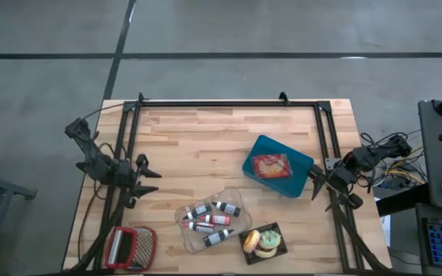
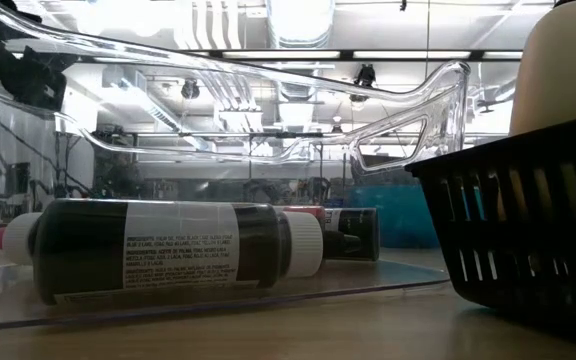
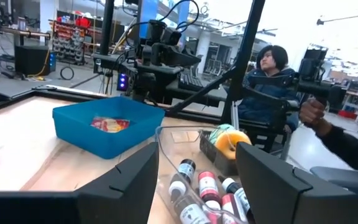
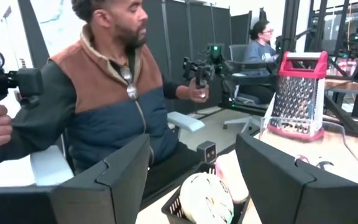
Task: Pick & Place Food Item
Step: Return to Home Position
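Near-left corner of the tabletop (image 1: 206,130): grater (image 1: 131,247), standing upright. Near edge, right of centre: black basket (image 1: 281,232) with three donuts (image 1: 259,241) piled together inside; in the low view it fills the right foreground with a pale donut top above the rim. Just behind and left of the basket: clear tray (image 1: 236,198) holding five bottles (image 1: 209,219) with white labels, some dark and some red, all on their sides; it sits close to the basket, contact can't be confirmed. Mid-depth, right half: blue bin (image 1: 298,165), turned at an angle to the tabletop edges, popcorn bag (image 1: 271,165) flat on its floor. Bin and tray are apart. Left arm sits at the left edge, mid-depth; left claw (image 1: 153,182) is just inside that edge, pointing toward the middle, fingers (image 3: 129,180) part open, nothing between them, well apart from the tray. Right arm sits at the right edge, mid-depth; right claw (image 1: 313,184) is just beside the bin's right end, can't tell if touching, fingers (image 4: 120,177) spread, gripping nothing. Left wrist view looks across the tray and basket to the bin. Right wrist view looks over the donuts to the grater standing out at the far side. Beyond the tabletop: a seated person (image 4: 114,93) in a brown and blue vest gripping a dark handle in each hand, another seated person (image 4: 260,43) farther back.
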Action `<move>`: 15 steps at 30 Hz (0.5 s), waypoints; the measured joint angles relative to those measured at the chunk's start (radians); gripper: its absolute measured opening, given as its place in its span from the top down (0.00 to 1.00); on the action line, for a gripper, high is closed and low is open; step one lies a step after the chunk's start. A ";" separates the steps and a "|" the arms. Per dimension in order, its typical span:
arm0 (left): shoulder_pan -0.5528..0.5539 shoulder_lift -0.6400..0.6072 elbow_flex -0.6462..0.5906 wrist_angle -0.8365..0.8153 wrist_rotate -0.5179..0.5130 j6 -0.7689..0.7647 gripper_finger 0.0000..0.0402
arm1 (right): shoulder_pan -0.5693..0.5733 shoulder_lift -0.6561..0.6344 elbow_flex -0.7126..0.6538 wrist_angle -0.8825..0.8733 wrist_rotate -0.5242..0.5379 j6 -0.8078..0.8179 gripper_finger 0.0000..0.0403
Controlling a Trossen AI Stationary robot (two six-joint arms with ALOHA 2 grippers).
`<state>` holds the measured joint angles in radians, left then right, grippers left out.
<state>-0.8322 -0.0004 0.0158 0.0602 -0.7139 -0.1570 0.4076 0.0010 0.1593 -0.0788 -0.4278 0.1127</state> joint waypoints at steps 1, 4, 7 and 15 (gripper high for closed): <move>0.000 0.000 -0.005 0.001 0.000 0.002 0.46 | 0.000 0.000 0.000 0.000 0.000 0.000 0.42; 0.000 0.013 -0.009 0.003 0.000 0.004 0.46 | 0.000 0.000 0.000 0.001 0.000 0.000 0.42; 0.001 0.034 -0.009 0.002 -0.030 -0.008 0.46 | 0.000 0.001 -0.001 0.000 0.008 0.015 0.42; 0.012 0.111 -0.010 -0.028 -0.305 -0.099 0.46 | 0.000 -0.001 -0.040 0.002 0.114 -0.035 0.42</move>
<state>-0.8199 0.1105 0.0059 0.0320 -1.0193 -0.2564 0.4076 0.0003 0.1197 -0.0766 -0.3135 0.0780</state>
